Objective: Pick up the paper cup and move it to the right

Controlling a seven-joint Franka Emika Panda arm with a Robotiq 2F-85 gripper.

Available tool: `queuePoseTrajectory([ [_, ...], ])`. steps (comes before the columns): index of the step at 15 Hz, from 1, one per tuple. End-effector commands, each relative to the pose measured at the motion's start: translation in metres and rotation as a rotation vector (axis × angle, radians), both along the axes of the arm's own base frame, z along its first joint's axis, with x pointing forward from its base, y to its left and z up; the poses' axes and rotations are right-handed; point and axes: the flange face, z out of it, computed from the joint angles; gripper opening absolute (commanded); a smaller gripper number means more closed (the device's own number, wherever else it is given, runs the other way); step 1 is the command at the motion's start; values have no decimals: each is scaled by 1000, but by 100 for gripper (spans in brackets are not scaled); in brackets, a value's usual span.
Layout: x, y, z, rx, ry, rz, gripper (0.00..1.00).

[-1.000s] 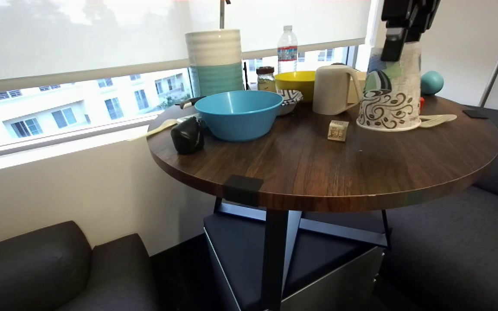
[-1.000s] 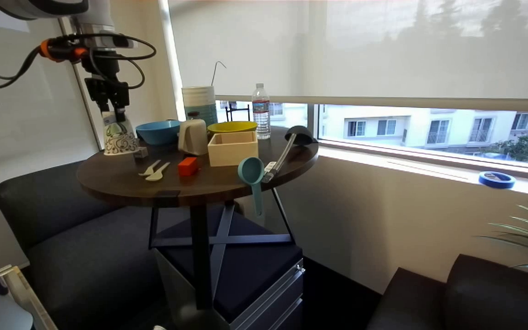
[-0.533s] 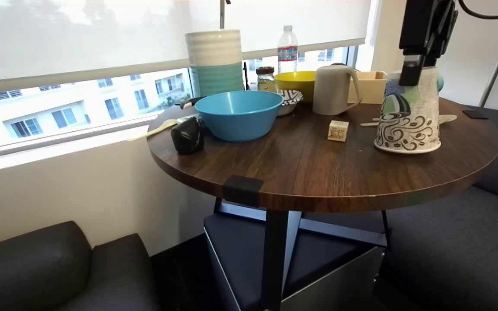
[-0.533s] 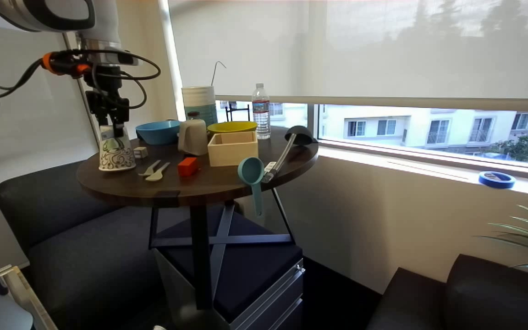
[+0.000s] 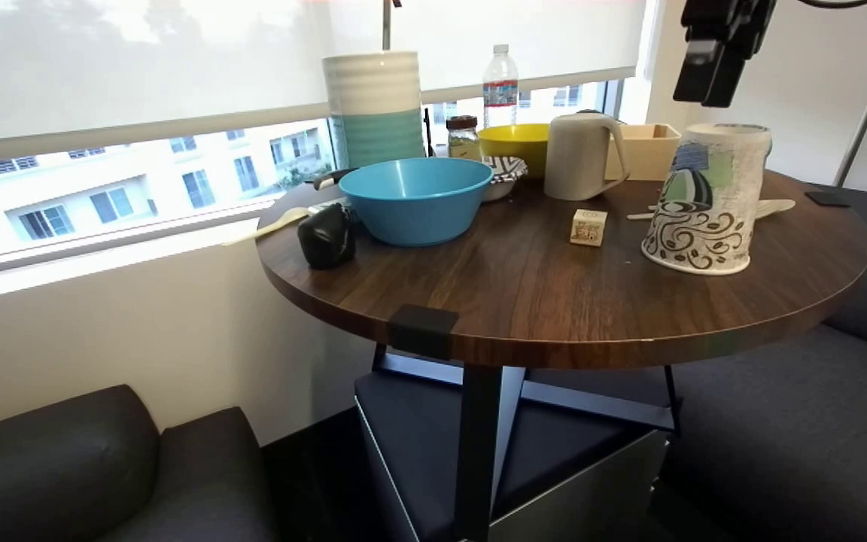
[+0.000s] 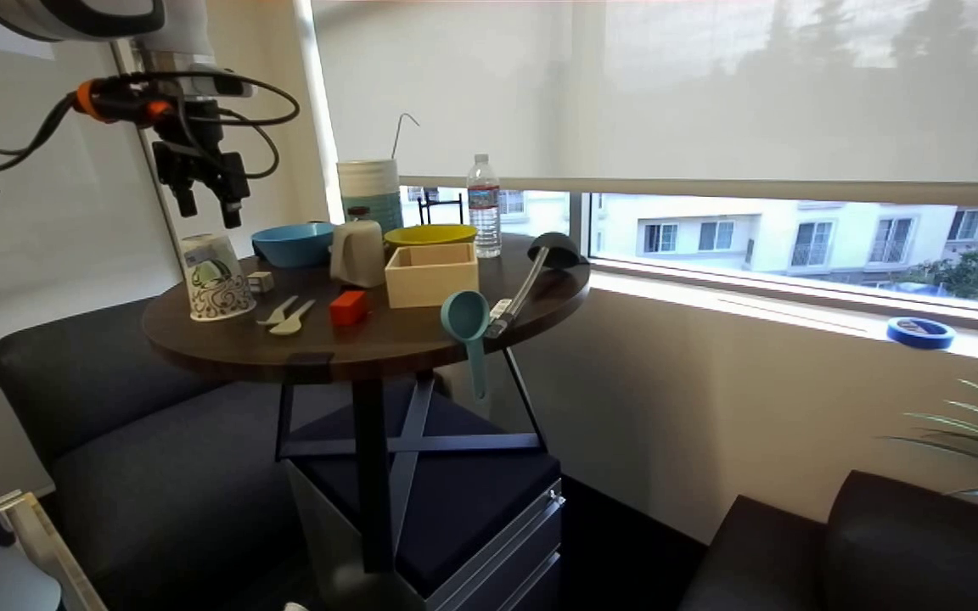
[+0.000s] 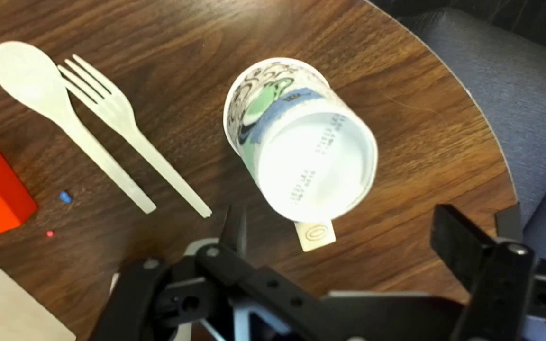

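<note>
The paper cup (image 5: 708,203) sits bottom-up near the rim of the round table (image 5: 539,301), leaning slightly in both exterior views. I cannot tell whether its whole rim rests flat. Green, blue and brown drawings cover its off-white side. My gripper (image 6: 210,217) hangs above the cup (image 6: 217,284), apart from it, with its fingers spread and nothing held. In the wrist view the pale base of the cup (image 7: 318,163) lies ahead of the gripper (image 7: 339,215), whose jaws stand wide apart.
A small wooden cube (image 5: 588,227) is close to the cup, partly covered by it in the wrist view. A fork (image 7: 126,123), a spoon (image 7: 55,99) and a red block (image 6: 348,308) lie nearby. Behind are a cream mug (image 5: 576,158), a blue bowl (image 5: 416,207) and a wooden box (image 6: 431,284).
The held cup came away from the cube toward the table's rim and down. Since then the fingers have parted, the gripper has risen clear, and the cup has tilted a little.
</note>
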Motion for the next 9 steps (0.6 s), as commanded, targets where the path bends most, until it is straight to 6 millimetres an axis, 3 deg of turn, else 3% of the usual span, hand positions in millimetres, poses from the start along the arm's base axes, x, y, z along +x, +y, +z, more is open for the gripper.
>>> queuePoseTrajectory([
  [1,-1,16,33,7,-86,40,100],
  [4,2,21,47,-4,-113,22,100],
  [5,1,17,39,1,-88,31,100],
  [9,1,19,43,1,-98,33,100],
])
